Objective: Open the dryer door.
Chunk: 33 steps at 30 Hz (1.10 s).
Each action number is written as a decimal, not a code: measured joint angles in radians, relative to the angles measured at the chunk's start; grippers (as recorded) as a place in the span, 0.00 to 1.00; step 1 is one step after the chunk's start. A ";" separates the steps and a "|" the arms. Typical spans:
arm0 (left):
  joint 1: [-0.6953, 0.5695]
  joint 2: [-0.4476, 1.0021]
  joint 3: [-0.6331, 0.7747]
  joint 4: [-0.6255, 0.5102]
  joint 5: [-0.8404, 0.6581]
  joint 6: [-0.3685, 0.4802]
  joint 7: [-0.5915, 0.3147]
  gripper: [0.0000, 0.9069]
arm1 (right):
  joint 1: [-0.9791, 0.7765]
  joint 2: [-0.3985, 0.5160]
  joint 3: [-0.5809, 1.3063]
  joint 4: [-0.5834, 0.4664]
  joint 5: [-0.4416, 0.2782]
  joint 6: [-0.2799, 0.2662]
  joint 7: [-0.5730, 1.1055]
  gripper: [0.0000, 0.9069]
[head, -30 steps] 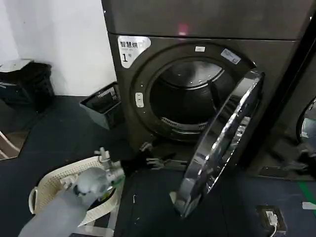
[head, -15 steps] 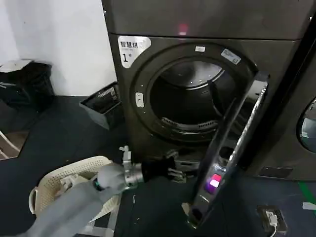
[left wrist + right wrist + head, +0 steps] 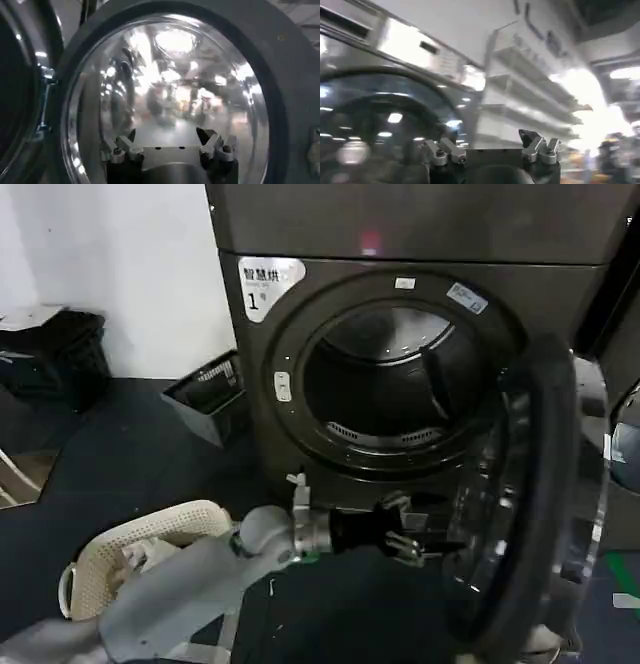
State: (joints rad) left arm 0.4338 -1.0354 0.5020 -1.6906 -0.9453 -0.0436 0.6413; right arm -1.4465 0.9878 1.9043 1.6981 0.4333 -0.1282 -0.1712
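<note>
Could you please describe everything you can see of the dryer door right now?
The dryer door is a large round porthole: a dark inner rim around bulging, reflective glass. It stands swung wide open at the right of the dryer, inner face showing. The left gripper, fingers spread, reaches toward its lower inner side; contact is unclear.

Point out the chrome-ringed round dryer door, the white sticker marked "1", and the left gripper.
chrome-ringed round dryer door (image 3: 535,504), head view, on its dark inner rim.
white sticker marked "1" (image 3: 268,282), head view, at the sticker's middle.
left gripper (image 3: 415,529), head view, between its open fingertips by the door.
</note>
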 joint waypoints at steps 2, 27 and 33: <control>-0.016 -0.009 0.017 0.005 0.000 -0.003 0.000 1.00 | -0.008 -0.004 0.021 -0.010 -0.002 -0.002 0.014 1.00; -0.159 -0.221 0.153 0.178 0.022 -0.020 -0.016 1.00 | -0.088 -0.003 0.171 -0.002 0.023 -0.006 0.015 1.00; -0.165 -0.287 0.155 0.231 0.039 -0.026 -0.033 1.00 | -0.107 -0.004 0.206 -0.008 0.029 -0.014 0.021 1.00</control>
State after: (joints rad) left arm 0.2689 -1.3220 0.6570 -1.4592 -0.9060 -0.0696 0.6081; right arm -1.5533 0.9836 2.1099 1.6900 0.4621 -0.1417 -0.1503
